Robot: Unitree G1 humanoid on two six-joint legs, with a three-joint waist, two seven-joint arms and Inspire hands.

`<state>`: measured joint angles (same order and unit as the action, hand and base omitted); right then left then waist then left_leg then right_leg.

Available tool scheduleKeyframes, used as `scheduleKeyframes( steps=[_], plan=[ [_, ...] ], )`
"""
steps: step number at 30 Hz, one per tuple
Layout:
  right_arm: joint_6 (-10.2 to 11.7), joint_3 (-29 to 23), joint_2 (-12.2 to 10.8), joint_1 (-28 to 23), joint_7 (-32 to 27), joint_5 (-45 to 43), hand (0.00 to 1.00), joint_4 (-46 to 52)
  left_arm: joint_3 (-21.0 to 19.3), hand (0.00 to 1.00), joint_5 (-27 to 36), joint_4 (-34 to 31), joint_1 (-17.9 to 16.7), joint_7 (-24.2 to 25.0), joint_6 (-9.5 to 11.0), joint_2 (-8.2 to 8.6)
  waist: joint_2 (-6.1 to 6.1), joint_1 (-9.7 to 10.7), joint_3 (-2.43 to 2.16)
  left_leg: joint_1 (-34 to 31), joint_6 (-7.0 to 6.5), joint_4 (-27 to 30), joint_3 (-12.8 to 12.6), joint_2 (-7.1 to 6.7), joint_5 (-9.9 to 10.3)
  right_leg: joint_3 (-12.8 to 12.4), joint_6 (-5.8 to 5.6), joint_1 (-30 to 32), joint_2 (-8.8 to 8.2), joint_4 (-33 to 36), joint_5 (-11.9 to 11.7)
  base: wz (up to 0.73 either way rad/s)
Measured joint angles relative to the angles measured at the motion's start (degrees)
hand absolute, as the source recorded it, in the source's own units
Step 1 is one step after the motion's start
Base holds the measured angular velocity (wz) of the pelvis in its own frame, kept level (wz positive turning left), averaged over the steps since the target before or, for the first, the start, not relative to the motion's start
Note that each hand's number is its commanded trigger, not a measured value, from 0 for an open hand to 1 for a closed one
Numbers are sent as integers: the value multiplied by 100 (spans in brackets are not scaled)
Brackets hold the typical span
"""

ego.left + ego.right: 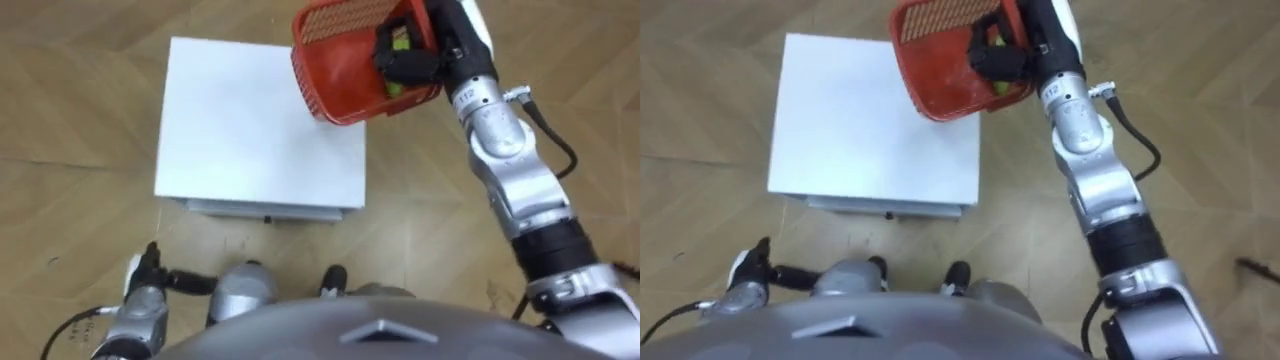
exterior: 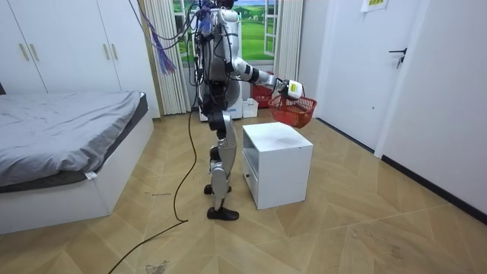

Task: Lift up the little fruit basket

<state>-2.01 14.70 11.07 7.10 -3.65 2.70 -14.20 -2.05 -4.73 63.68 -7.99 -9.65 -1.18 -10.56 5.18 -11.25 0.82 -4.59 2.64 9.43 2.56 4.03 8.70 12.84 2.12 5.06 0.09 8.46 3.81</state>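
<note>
The red mesh fruit basket [image 1: 340, 70] hangs tilted in the air over the far right corner of the white cabinet [image 1: 250, 130]. My right hand [image 1: 405, 62] is curled round the basket's handle, the arm stretched forward. Something green [image 1: 398, 40] shows inside the basket behind the dark fingers. In the room view the basket [image 2: 293, 112] is held clear above the cabinet top [image 2: 275, 135], with me standing upright close against the cabinet's side. My left hand [image 1: 148, 268] hangs low by my side.
The cabinet [image 1: 860, 120] stands on herringbone wood floor with open floor all round it. A bed [image 2: 61, 144] fills the room view's left, with wardrobes and curtains behind. Another red container [image 2: 262, 95] sits by the window. A door [image 2: 399, 76] is in the right wall.
</note>
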Motion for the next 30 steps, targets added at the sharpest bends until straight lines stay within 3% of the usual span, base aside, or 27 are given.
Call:
scheduleKeyframes(
  steps=[2,5,10,18,25,26,27,28,29,30],
  plan=[
    [0,42,-1,44,18,83,100,-151,10,0,-1,1,-159,-1,-111,-8,2,-35,-1,-16,-28,8,83,-96,-11,60,-97,-35,-63,10,67,33],
    [1,59,-8,204,2,163,100,-595,11,0,-7,7,-346,7,-247,-6,13,-85,15,-138,-84,70,163,-218,-29,224,-144,-29,-182,29,148,35],
    [4,80,-158,428,-67,147,100,-1465,47,0,-283,72,-339,37,-262,7,8,-199,100,-535,-171,462,444,-369,65,466,-197,52,-305,179,328,33],
    [12,208,-182,543,-172,394,100,-1884,318,0,-371,51,-336,325,-376,2,-18,-345,106,-990,-191,766,684,-458,76,781,-214,317,-378,271,334,19],
    [13,452,-227,570,-202,646,100,-2109,521,0,-403,41,-350,468,-441,5,-110,-360,106,-1112,-214,777,732,-488,90,854,-241,407,-415,335,353,5],
    [13,452,-231,575,-203,646,64,-2145,521,0,-425,42,-350,497,-456,5,-110,-371,106,-1118,-214,779,734,-488,90,857,-241,411,-415,335,353,4],
    [13,451,-230,575,-206,648,58,-2198,521,0,-475,41,-355,536,-483,10,-110,-399,106,-1126,-213,779,737,-489,91,863,-242,415,-416,338,353,0],
    [13,451,-230,577,-216,649,44,-2252,521,0,-497,40,-357,558,-504,11,-107,-447,104,-1133,-214,776,738,-489,91,864,-243,422,-418,342,354,0],
    [13,451,-230,582,-226,650,0,-2286,521,0,-497,34,-356,568,-513,11,-106,-471,104,-1142,-214,773,738,-489,92,865,-243,425,-418,342,355,0],
    [13,453,-237,607,-244,653,0,-2363,521,0,-497,31,-356,585,-514,10,-103,-506,97,-1189,-216,780,740,-493,95,874,-243,455,-421,346,357,0]
  ],
)
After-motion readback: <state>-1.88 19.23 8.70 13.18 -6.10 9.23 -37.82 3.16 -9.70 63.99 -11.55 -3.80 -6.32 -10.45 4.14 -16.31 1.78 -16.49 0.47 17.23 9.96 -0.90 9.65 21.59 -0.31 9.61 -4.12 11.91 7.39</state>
